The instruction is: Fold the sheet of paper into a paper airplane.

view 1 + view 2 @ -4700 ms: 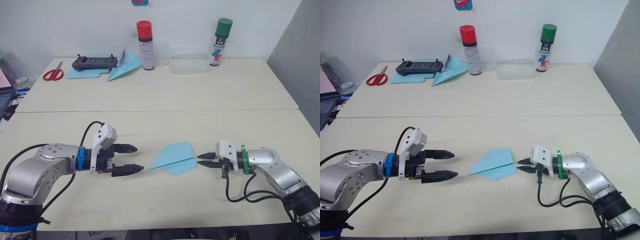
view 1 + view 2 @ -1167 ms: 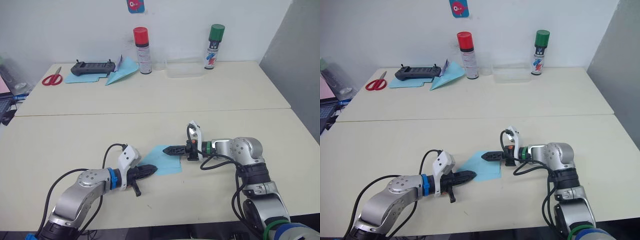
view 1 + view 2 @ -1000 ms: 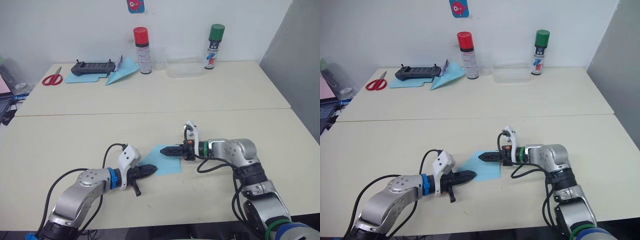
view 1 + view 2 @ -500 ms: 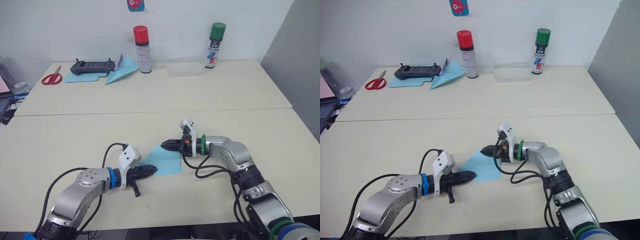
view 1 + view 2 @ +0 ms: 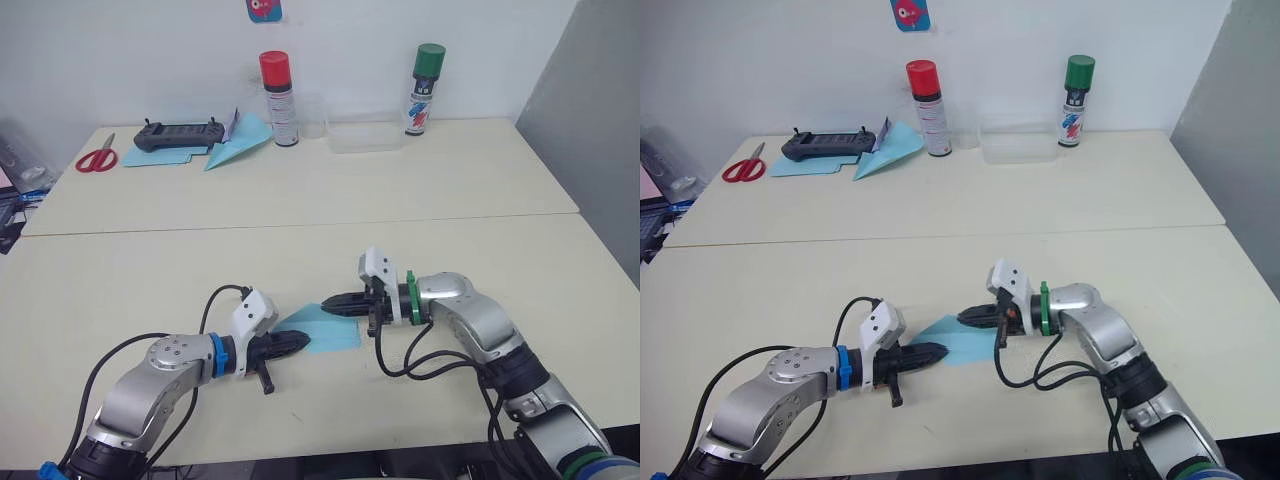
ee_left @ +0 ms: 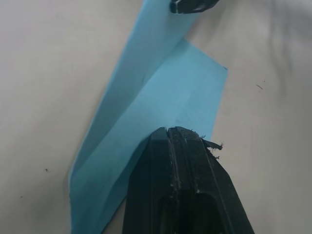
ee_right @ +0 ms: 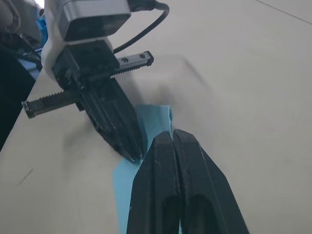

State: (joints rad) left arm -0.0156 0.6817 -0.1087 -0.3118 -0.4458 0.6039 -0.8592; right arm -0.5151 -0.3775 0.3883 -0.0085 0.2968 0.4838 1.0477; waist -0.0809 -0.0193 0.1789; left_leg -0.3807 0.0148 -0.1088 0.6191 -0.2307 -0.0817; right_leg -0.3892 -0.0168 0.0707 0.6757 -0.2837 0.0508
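In the left eye view, the left gripper [image 5: 296, 341] pins the sheet of paper [image 5: 322, 330] on the desk [image 5: 120, 270] and the right gripper holds its edge raised, probably to set a crease. In both wrist views, each gripper's fingers are closed together. Spray cans [image 5: 272, 85], scissors [image 5: 96, 158] and a controller [image 5: 178, 134] sit well apart, obstructing nothing.

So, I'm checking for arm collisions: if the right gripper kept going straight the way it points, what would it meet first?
The right gripper already holds the raised edge of the sheet of paper; straight on, it would probably meet the left gripper, though depth is uncertain.
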